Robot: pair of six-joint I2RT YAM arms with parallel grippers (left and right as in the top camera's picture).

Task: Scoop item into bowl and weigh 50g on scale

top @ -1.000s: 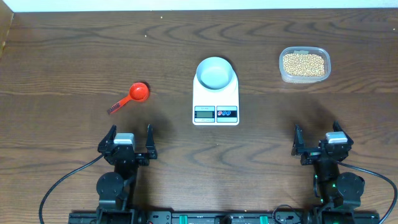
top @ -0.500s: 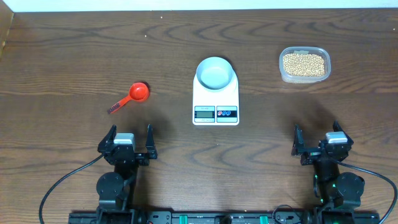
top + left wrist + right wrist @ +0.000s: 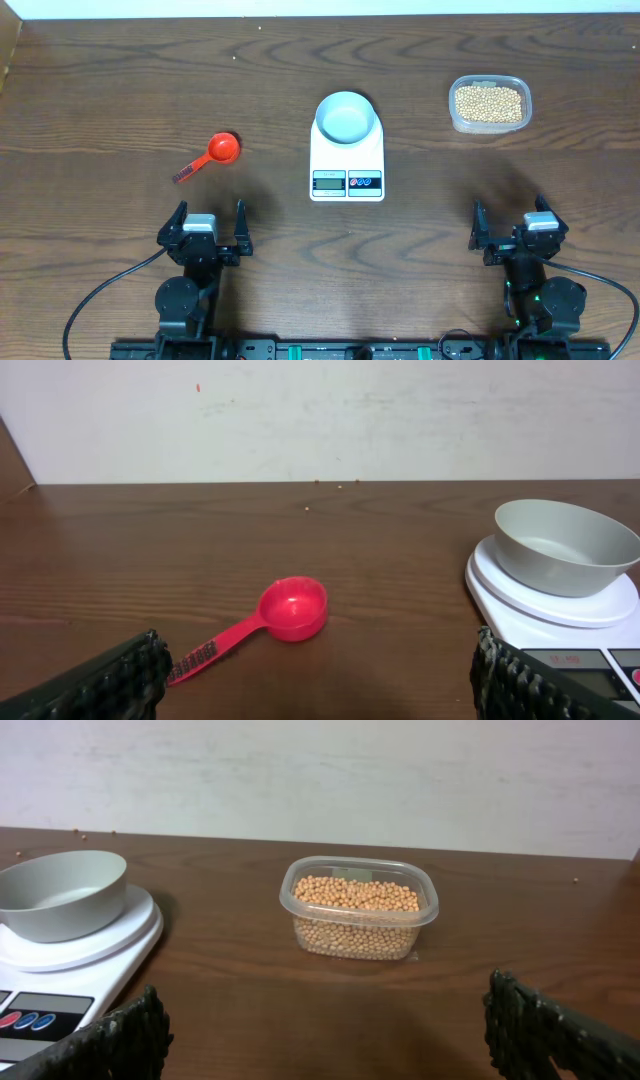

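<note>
The tan-yellow beans fill a clear plastic tub at the back right, also in the right wrist view. The pale blue-white bowl stands empty on the white scale at the table's middle; both show in the left wrist view and the right wrist view. My left gripper is open and empty near the front edge, left. My right gripper is open and empty near the front edge, right.
A red measuring scoop lies on the dark wooden table left of the scale, bowl end toward the back right, also in the left wrist view. A pale wall borders the table's far edge.
</note>
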